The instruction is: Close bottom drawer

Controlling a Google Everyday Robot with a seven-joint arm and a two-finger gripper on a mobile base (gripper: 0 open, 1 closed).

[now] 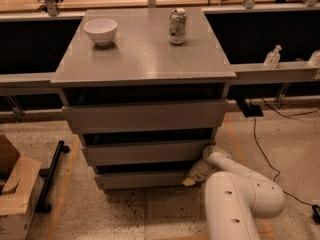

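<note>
The bottom drawer point(142, 179) is the lowest of the grey cabinet's three drawers, with a plain flat grey-brown front. Its front stands a little forward of the cabinet body, with a dark gap above it. My gripper point(191, 178) is low at the drawer front's right end, touching or nearly touching it. My white arm point(240, 194) reaches in from the lower right. The middle drawer point(147, 151) and the wide top drawer point(145, 115) sit above.
On the cabinet top point(140, 59) stand a white bowl point(100, 31) and a can point(177, 26). A cardboard box point(15, 189) and a black bar point(50, 176) lie on the floor at left. Cables point(265, 134) run on the floor at right. A bottle point(272, 57) stands on the right ledge.
</note>
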